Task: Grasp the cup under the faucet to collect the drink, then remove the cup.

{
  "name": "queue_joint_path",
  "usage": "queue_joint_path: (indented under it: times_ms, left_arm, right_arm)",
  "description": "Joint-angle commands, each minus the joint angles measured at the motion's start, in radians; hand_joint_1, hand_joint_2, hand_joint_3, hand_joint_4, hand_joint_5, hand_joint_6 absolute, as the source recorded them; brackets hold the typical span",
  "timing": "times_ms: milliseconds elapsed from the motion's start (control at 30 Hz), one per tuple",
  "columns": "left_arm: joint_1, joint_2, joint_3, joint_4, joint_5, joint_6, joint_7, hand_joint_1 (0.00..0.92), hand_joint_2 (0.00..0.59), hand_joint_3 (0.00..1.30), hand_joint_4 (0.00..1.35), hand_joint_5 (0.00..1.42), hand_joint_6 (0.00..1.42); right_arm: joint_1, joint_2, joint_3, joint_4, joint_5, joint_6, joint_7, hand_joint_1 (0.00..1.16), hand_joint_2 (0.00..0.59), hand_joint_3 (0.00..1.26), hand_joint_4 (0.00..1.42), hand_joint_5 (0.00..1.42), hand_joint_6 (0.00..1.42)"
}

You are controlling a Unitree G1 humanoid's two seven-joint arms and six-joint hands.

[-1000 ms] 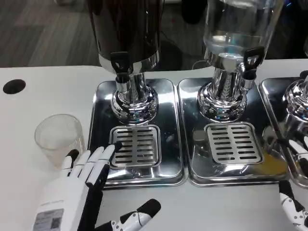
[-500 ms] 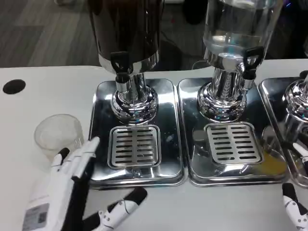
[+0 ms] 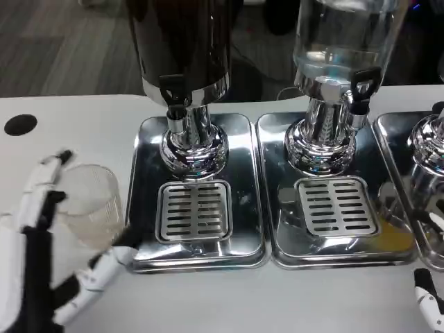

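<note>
Swinging leftward across the head view over the last second, the left hand has been carried from the front edge of the left drip tray to the clear plastic cup. Its long fingers are now raised along the cup's left side and its thumb is held high above the table, so the cup is not yet bracketed; the hand is spread and no firm clasp can yet be made out. The cup itself has been left where it was, upright on the white table, just left of the tray and not yet under the dark dispenser's faucet. By this judgement the hand is still being moved, open, before any grasp. At the lower right edge the right hand is seen only in part; it is held open and nearly still.
</note>
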Motion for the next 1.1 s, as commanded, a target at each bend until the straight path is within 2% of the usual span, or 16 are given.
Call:
queue_joint_path:
  times_ms: [33,167,333,467,700,1100]
  left_arm:
    - [-0.055,0.001,0.048,-0.029,0.011,0.129,-0.087,0.019,0.045,0.17,0.12,0.34,0.34]
    - [-0.155,0.033,0.066,-0.012,0.058,0.267,-0.191,0.022,0.04,0.17,0.11,0.35,0.35]
    - [-0.256,0.071,0.064,0.055,0.084,0.361,-0.244,0.049,0.034,0.17,0.11,0.38,0.45]
    - [-0.3,0.092,0.054,0.102,0.089,0.403,-0.249,0.053,0.037,0.17,0.11,0.41,0.52]
    - [-0.349,0.114,0.031,0.168,0.108,0.462,-0.255,0.064,0.031,0.17,0.12,0.44,0.54]
    - [-0.423,0.163,-0.012,0.282,0.099,0.51,-0.258,0.094,0.035,0.18,0.14,0.47,0.57]
  right_arm:
    - [0.009,-0.009,0.001,0.007,0.012,-0.034,0.01,0.62,0.503,0.15,0.0,0.0,0.0]
    - [0.026,-0.008,0.007,-0.005,0.015,-0.056,0.017,0.62,0.503,0.15,0.01,0.0,0.0]
    - [0.054,-0.01,0.001,-0.008,0.03,-0.089,0.024,0.62,0.503,0.15,0.01,0.0,0.0]
    - [0.072,-0.015,-0.013,0.0,0.044,-0.115,0.028,0.61,0.503,0.15,0.01,0.0,0.0]
    - [0.089,-0.019,-0.034,0.023,0.07,-0.154,0.036,0.61,0.503,0.15,0.02,0.0,0.0]
    - [0.121,-0.018,-0.049,0.039,0.092,-0.23,0.047,0.61,0.503,0.15,0.02,0.01,0.0]
